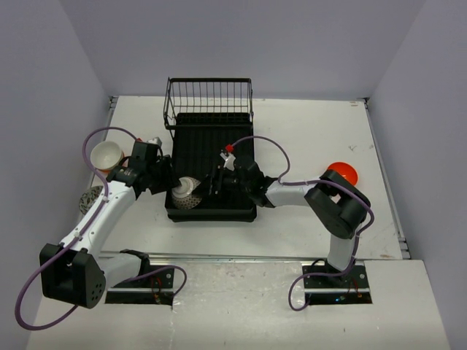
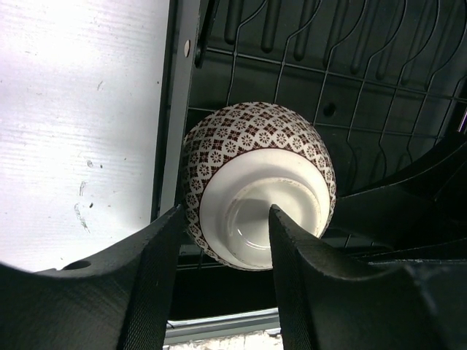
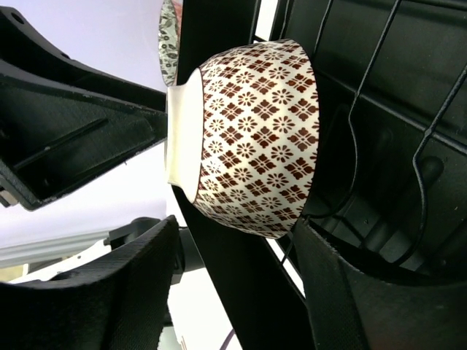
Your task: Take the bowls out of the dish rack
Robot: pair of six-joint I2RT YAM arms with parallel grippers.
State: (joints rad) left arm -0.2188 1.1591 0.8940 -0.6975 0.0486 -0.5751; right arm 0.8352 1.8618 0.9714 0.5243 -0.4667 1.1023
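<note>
The black dish rack [image 1: 235,206] sits mid-table with its wire basket [image 1: 209,98] at the far end. One bowl [image 1: 186,194], with a brown-and-white pattern, lies on its side in the rack's near left corner. In the left wrist view its white foot [image 2: 255,211] faces me. My left gripper [image 1: 169,186] [image 2: 225,211] is open, its fingers just in front of that foot. My right gripper [image 1: 212,184] [image 3: 235,222] is open inside the rack, with the bowl's patterned side [image 3: 255,138] just beyond its tips.
On the table left of the rack stand a cream bowl [image 1: 107,154] and a grey patterned bowl [image 1: 90,198], the latter partly under my left arm. An orange bowl [image 1: 341,173] rests on the right by my right arm's elbow. The rack's wire pegs [image 2: 350,109] rise behind the bowl.
</note>
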